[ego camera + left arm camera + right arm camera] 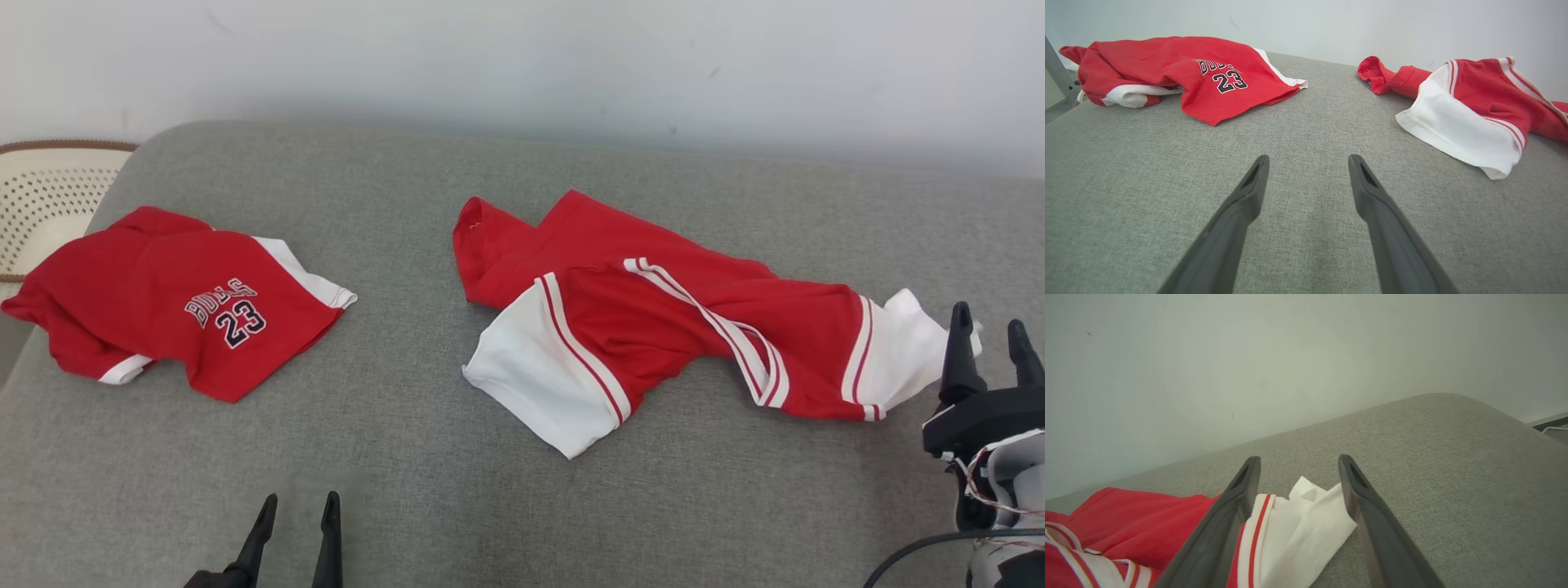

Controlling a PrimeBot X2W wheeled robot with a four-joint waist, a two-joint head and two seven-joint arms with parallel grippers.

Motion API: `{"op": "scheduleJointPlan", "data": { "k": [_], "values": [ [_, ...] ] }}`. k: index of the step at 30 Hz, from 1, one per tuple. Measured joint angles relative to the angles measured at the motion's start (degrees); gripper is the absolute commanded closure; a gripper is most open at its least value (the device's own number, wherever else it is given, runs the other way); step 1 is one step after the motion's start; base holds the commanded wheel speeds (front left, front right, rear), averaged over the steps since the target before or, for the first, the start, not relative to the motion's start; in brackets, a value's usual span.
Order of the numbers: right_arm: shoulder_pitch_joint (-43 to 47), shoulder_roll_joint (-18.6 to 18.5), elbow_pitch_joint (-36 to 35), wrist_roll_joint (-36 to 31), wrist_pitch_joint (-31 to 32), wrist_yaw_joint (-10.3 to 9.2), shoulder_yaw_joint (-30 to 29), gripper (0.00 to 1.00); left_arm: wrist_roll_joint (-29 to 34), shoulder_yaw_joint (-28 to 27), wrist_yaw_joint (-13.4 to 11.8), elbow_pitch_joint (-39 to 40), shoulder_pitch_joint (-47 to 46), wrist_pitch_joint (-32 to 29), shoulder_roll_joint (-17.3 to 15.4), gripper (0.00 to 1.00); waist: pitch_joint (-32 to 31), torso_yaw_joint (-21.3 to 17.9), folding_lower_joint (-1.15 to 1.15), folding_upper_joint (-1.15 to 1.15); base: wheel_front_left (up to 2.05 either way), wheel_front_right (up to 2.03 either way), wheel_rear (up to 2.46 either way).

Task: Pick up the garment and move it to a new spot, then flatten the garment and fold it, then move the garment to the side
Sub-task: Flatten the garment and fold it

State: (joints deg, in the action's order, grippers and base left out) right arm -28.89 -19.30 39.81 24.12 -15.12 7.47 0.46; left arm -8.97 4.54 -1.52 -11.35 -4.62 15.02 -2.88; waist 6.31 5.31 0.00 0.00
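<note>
Where widest, a grey cushion (522, 506): coarse woven upholstery, flat on top, rounded at the far corners, set against a pale, smooth wall (522, 57). On it, right of centre, the garment (653, 327): soft red knit with broad white panels at both ends and thin red-and-white striping across the middle. Rumpled and twisted, with one red part folded back toward the wall and the near white panel spread flat, roughly rectangular. Well apart at the left, a second red garment (180, 318), crumpled, printed with a dark "23" and trimmed in white. Behind that, past the cushion's edge, a cream basket (41, 196) with a perforated wall and a brown rim. At the lower right, the right gripper (989, 317): two long, dark, tapered fingers (1233, 510) spread wide, clamping nothing, tips just beside the garment's right white panel. In the right wrist view, creased white hem on the cushion below and between them. At the bottom left, the left gripper (300, 496), likewise fully parted and empty, over bare cushion, well apart from both garments.
</note>
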Motion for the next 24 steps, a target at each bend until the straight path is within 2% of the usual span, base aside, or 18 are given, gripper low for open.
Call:
{"op": "scheduleJointPlan", "data": {
  "k": [5,10,16,24],
  "values": [
    [1.2,2.0,-3.6,-1.3,0.0,0.00,3.3,0.00,0.0,0.1,0.4,-0.3,0.0,0.0,0.0,0.00,-0.8,-0.9,0.00,0.00,0.00,0.00,0.00],
    [1.2,3.9,-7.3,-1.5,0.0,0.00,11.8,0.00,-0.2,0.8,0.5,-0.6,0.1,0.0,0.0,0.00,-1.3,-0.9,0.00,0.00,0.00,0.00,0.00],
    [0.3,5.0,-6.3,-0.4,0.0,0.00,21.1,0.00,-1.4,1.2,0.3,-0.9,0.8,0.0,0.0,0.00,-1.0,0.9,0.00,0.00,0.00,0.00,0.00],
    [2.7,3.2,-4.2,-2.1,0.0,0.00,23.2,0.00,-1.7,0.3,-0.1,-1.0,2.4,0.0,0.0,0.00,-0.9,2.9,0.00,0.00,0.00,0.00,0.00]
  ]
}}
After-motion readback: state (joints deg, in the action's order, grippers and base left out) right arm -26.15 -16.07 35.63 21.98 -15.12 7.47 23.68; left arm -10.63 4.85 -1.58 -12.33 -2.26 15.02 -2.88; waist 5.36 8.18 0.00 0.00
